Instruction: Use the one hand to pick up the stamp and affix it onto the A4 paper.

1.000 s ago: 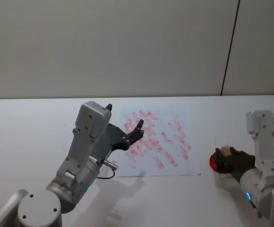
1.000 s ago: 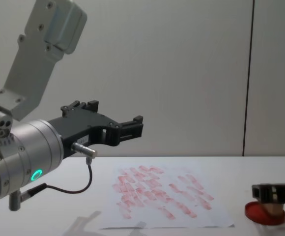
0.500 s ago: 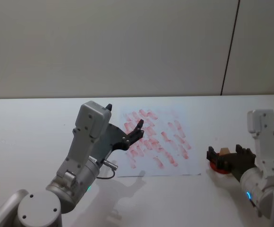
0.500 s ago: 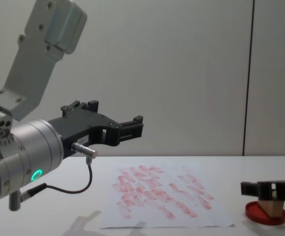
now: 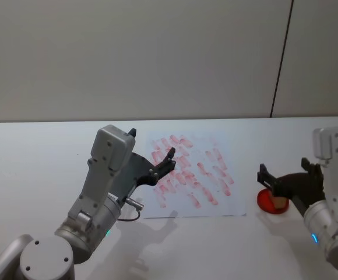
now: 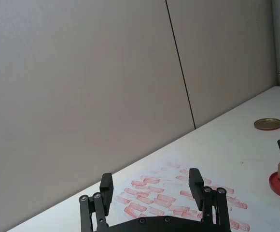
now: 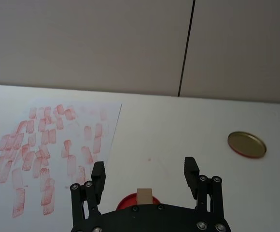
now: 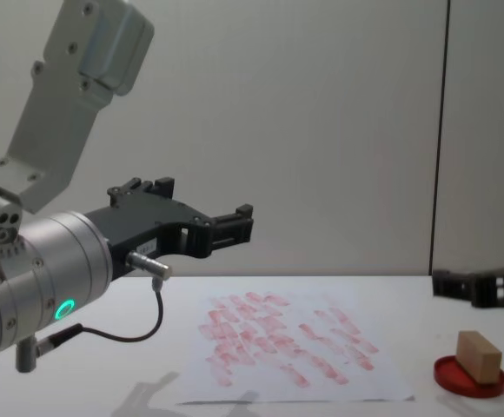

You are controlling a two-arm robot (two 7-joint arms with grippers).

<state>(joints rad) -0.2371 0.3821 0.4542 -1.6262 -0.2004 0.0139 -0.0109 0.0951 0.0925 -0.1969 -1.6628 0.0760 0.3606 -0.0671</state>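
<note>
The stamp (image 8: 480, 355) rests on the red ink pad (image 8: 469, 380) near the worktop's (image 5: 35, 157) right edge, just beside the paper (image 5: 204, 204), with the right gripper (image 7: 144, 176) hovering above it, fingers spread and holding nothing. To grip it well, I judge the arm should come straight down, centre the block between the fingers and pinch its sides squarely so it lifts level. The left gripper (image 6: 151, 185), fingers spread, hangs idle over the paper's left edge.

Soft, even light falls from overhead across the plain white worktop (image 5: 41, 151), with no glare. Faint grey shadows lie beneath the raised silver-white left arm (image 5: 102, 192). Focus holds throughout.
</note>
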